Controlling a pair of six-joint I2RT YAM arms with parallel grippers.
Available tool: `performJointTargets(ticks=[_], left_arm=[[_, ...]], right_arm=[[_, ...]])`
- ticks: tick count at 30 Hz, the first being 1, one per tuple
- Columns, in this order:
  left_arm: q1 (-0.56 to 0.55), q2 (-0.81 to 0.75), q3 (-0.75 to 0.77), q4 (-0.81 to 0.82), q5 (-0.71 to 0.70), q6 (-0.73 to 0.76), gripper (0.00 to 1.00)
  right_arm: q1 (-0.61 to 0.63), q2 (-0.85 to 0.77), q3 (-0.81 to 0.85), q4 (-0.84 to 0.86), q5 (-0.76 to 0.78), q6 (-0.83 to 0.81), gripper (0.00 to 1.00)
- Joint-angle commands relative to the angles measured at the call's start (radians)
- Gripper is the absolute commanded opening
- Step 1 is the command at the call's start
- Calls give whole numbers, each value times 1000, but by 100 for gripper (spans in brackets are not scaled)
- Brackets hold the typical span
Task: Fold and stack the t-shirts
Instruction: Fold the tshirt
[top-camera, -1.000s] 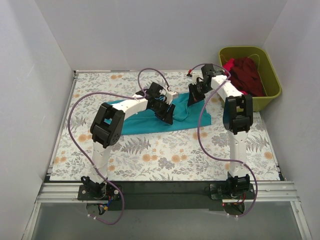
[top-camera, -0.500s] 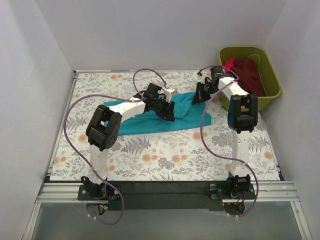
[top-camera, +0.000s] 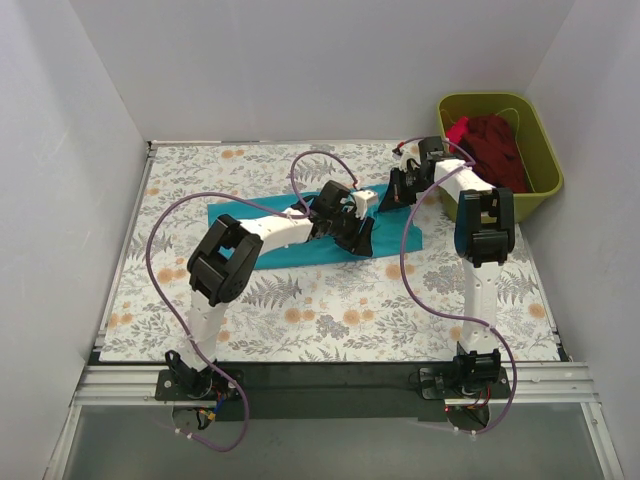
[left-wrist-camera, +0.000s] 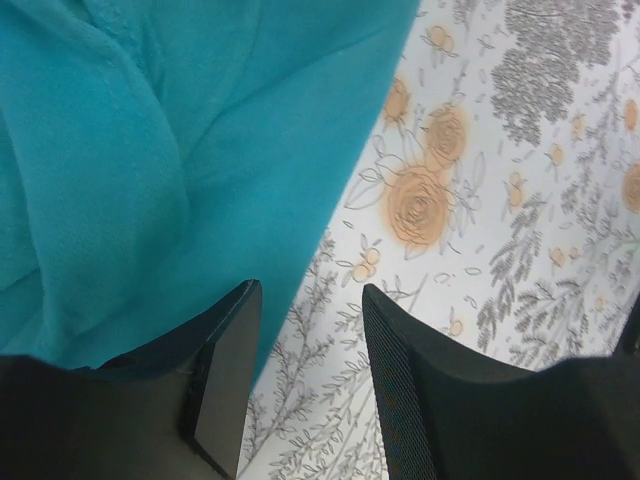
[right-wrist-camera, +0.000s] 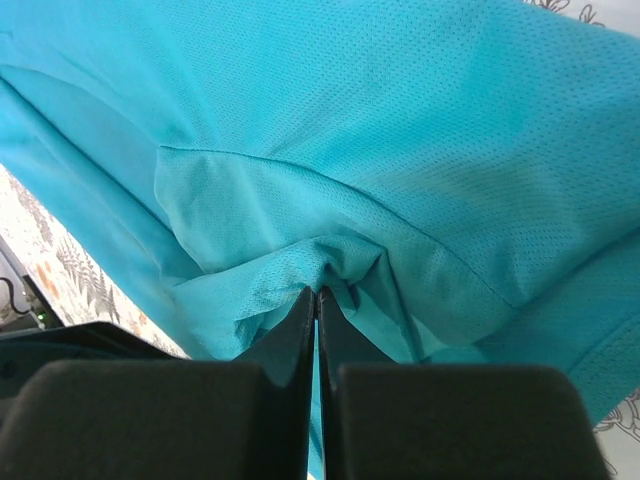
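The top view alone gives the whole layout: the teal t-shirt lies spread across the middle of the flowered worktop, and an olive bin at the far right corner holds a dark maroon t-shirt with a bit of pink cloth at its near-left edge. From above, both arms reach over the teal shirt's right half and cover much of it, and the state of either set of jaws cannot be read there. The wrist views settle it. The right wrist camera shows the right jaws pressed together on a puckered fold of the teal t-shirt, mesh cloth filling nearly the whole picture. The left wrist camera shows the left jaws apart, one finger over the shirt's hem, the other over bare patterned worktop, with nothing pinched between them. How much of the shirt is already folded is hard to make out, as the arms hide its middle.
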Motion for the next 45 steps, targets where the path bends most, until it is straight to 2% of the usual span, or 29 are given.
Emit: performJointTargets(ticks=[1,5,10,19,20,21,23,28,35,38,45], left_arm=[[13,32,60,39,-91,-18,44],[13,67,101,39,-134,-15,44],[31,81,141,41,-163,-15,44],[65,92,178,31,-163,-9,44],[68,93,183,31,-172,-6,44],[71,98,186,27,-189,-4,44],[89,118,203,18,-200,-13,44],[149,141,220,7,-217,-62,44],[197,101,229,-7,-235,-42,45],[224,61,224,-21,-194,-35,47],[308,-38,207,-122,-108,5,47]], right_arm=[[1,-67,-8,40,-46,25,1],[0,-75,-27,54,-46,33,1],[-5,-88,-44,62,-38,36,9],[-10,-110,-70,66,-26,27,43],[-14,-114,-71,66,-26,25,53],[-16,-125,-73,66,-27,24,58],[-26,-147,-76,65,-30,16,61],[-40,-206,-111,62,-21,-34,58],[-33,-266,-206,23,13,-115,31],[-22,-283,-248,16,59,-139,26],[36,-268,-242,17,210,-183,24]])
